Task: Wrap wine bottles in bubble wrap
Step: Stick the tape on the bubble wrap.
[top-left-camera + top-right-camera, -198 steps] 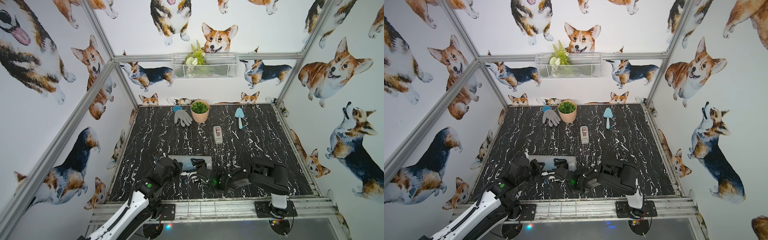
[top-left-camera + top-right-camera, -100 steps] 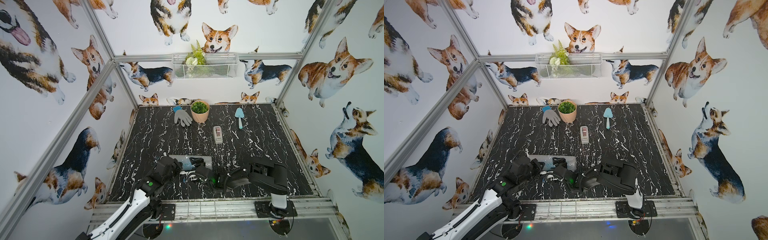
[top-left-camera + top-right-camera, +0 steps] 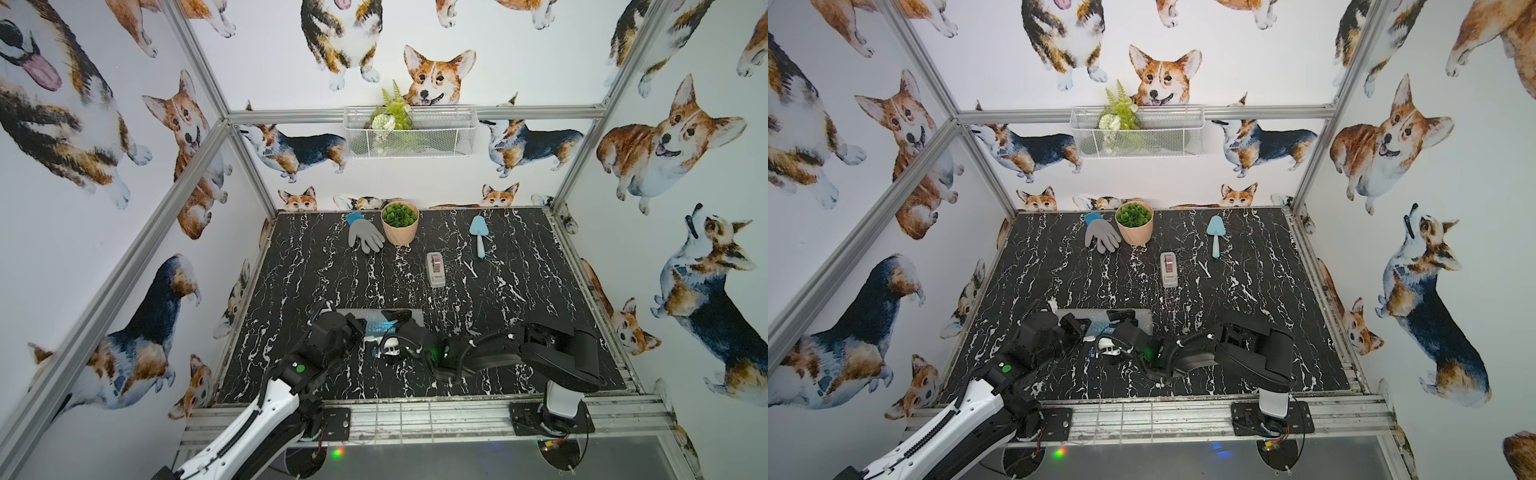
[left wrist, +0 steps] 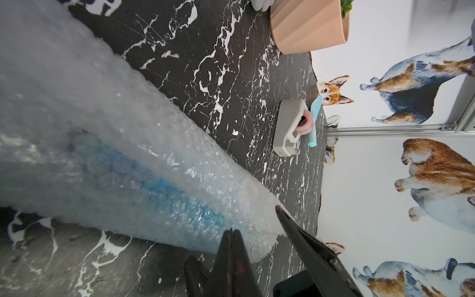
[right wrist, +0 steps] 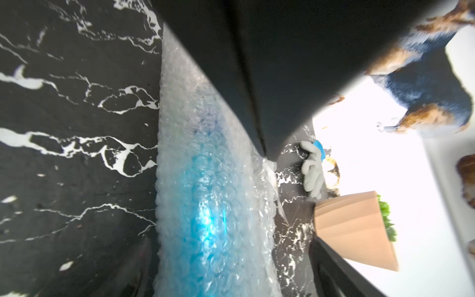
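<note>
Left wrist view: the left gripper (image 4: pixel 231 231) has its fingers pressed together, tips at the near edge of the bubble wrap (image 4: pixel 102 123). I cannot tell whether any film is nipped between them. The wrap is rolled into a tube lying flat on the black marble table (image 4: pixel 231 64). The bottle (image 4: pixel 180 203) shows as a blue streak inside it, covered all along. A dark finger (image 4: pixel 298 234) with a reddish tip touches the tube's far end.

In both top views the tube lies crosswise near the table's front edge, left of the middle. The left arm (image 3: pixel 299 370) is over its left end. The right gripper (image 3: pixel 395 324) is at its right end, on an arm stretched low along the front.

In the right wrist view the right gripper's jaws stand apart, one finger on each side of the tube. One finger is blurred and close against the tube's edge, and the other is clear of it. They grip nothing. The blue of the bottle glows through the bubbles between them.

Along the back of the table, from the left, a grey glove (image 3: pixel 365 237) lies just beside a pot (image 3: pixel 400 232) with a green plant. A tape dispenser (image 3: pixel 435 270) sits nearer the middle, and a trowel (image 3: pixel 478 235) lies to its right. A wire basket (image 3: pixel 440 137) hangs on the back wall.
</note>
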